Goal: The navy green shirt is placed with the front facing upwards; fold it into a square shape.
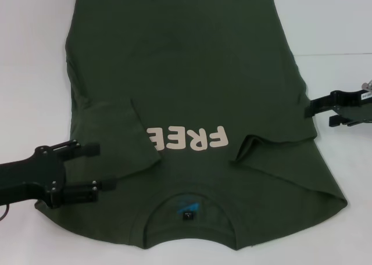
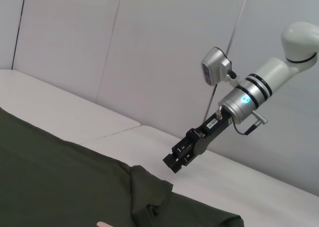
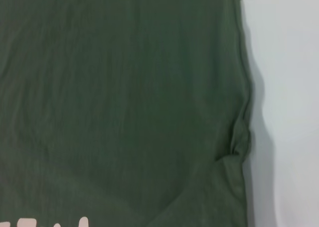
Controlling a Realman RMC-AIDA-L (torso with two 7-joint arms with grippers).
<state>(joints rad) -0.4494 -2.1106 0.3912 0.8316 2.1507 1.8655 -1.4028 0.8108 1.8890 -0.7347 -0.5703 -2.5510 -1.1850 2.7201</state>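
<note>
The navy green shirt (image 1: 192, 73) lies flat, front up, collar toward me, with cream "FREE" lettering (image 1: 186, 138) and a blue neck label (image 1: 187, 208). Both sleeves are folded inward: one (image 1: 119, 128) covers the end of the lettering, the other (image 1: 276, 146) lies beside its start. My left gripper (image 1: 106, 167) is open above the shirt's near left shoulder, holding nothing. My right gripper (image 1: 319, 115) is just off the shirt's right edge, its fingers well apart and empty; the left wrist view shows this right gripper (image 2: 172, 163) above the cloth (image 2: 60, 187). The right wrist view shows shirt fabric (image 3: 124, 112) and white table.
The white table (image 1: 35, 56) surrounds the shirt, with bare surface on both sides. A seam in the tabletop (image 1: 337, 54) runs along the far right. A pale wall (image 2: 124, 48) rises behind the table on the right arm's side.
</note>
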